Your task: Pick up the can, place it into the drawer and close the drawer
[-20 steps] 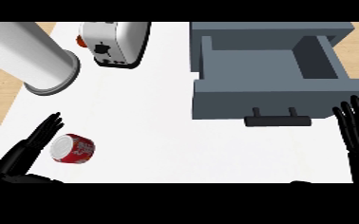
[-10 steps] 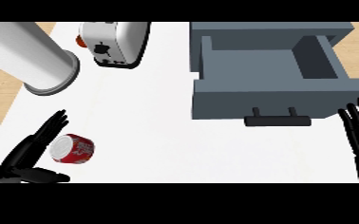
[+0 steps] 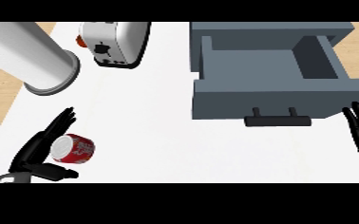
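A red can (image 3: 73, 149) with a white end stands upright on the white counter at the lower left. My left hand (image 3: 36, 148) is right beside it, fingers straight along its left side and the thumb stretched out below it, open. The grey drawer (image 3: 266, 76) stands pulled open at the upper right, its inside bare, a black handle (image 3: 278, 120) on its front. Only the fingertips of my right hand (image 3: 352, 123) show at the right edge, straight and pointing up, just right of the drawer's front.
A white toaster (image 3: 114, 42) stands at the back, left of the drawer. A large white cylinder (image 3: 33, 59) stands upright at the far left. A wooden floor strip shows along the counter's left edge.
My left hand has moved in and closed the gap to the can, its thumb now under it. The right hand has slid toward the right edge, showing less.
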Tool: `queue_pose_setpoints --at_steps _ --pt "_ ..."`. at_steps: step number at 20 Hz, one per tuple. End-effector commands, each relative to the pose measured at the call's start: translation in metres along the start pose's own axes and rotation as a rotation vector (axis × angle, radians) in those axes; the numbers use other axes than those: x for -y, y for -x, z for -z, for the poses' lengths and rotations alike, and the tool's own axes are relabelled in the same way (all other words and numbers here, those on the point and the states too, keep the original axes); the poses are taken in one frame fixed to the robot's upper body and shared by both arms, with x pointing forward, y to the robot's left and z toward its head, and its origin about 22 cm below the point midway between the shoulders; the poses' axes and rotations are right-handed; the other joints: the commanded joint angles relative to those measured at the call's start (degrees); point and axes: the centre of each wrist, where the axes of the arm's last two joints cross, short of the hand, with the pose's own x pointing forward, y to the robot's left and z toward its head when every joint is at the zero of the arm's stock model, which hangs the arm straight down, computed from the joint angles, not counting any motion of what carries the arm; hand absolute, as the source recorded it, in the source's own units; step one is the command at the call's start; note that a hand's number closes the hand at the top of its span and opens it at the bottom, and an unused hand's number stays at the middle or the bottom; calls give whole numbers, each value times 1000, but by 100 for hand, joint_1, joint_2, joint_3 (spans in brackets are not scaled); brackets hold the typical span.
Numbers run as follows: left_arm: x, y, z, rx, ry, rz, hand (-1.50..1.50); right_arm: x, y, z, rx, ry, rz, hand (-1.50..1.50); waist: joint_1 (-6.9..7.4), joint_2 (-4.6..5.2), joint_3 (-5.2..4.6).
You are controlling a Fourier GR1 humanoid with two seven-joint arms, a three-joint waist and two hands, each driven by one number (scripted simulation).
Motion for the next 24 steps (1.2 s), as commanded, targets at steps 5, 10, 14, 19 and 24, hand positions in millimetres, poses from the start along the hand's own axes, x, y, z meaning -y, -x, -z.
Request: queue_pose_setpoints --at_steps 5,10,14,19,24 --pt "28 8 25 61 81 -73 -150 -6 4 -1 17 26 17 -150 -9 5 -1" --pt "24 1 34 76 85 -84 -150 -8 4 -26 -6 -14 3 -150 -25 -1 1" --pt "31 -6 39 66 157 -86 -150 -2 -7 1 16 -10 17 -150 34 -11 5" --pt "31 -18 55 91 162 -101 150 -16 -12 0 16 12 29 -150 27 -9 5" --pt "42 -5 35 117 190 -174 150 -5 -4 13 24 20 28 -150 47 -5 4"
